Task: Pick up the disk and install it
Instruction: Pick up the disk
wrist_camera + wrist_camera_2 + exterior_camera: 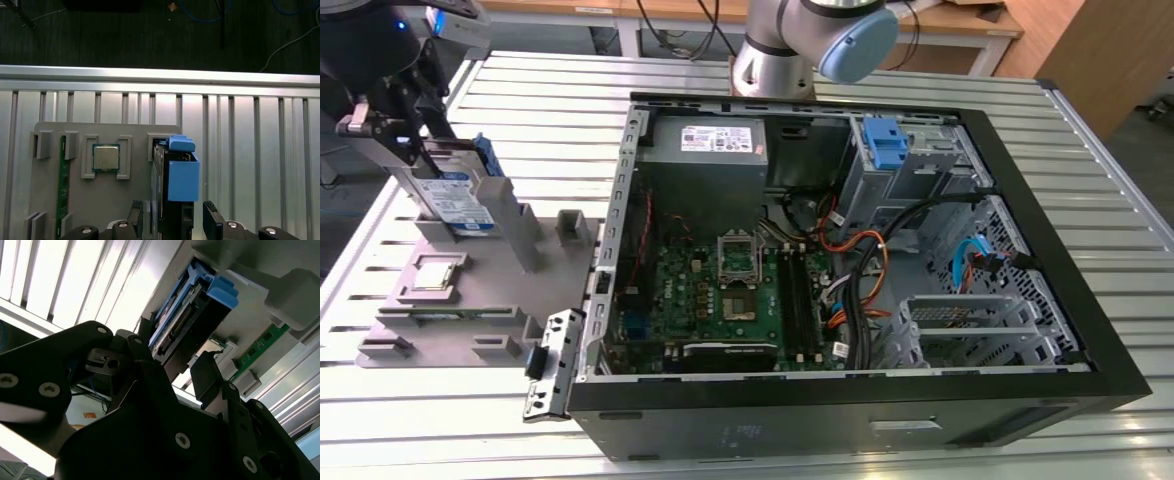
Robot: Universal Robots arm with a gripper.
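First wrist view: the disk point(175, 182) stands on edge in a slot of the grey fixture plate point(135, 200), its blue carrier frame point(182, 180) turned towards the camera, and the gripper point(175, 222) straddles it with one black finger point(212, 225) on each flat side. I read the jaws as spread and not yet clamped, since a thin gap shows between pad and disk in both wrist views. A processor chip point(105, 157) and a green memory stick point(63, 185) lie in other pockets of the same plate. In the exterior view the plate sits on the slatted table point(1107, 180) at the exterior view's left, just beside the opened computer case point(854, 420), so the disk is well apart from the drive cage point(907, 150) at the case's far side. I judge the step in hand to be the grasp. To do it well I would centre the jaws so both pads meet the disk together, keep them square to its flat faces, and bear on the metal body, not on the flexible blue frame. A lopsided closure could tilt the disk and wedge it in its slot.
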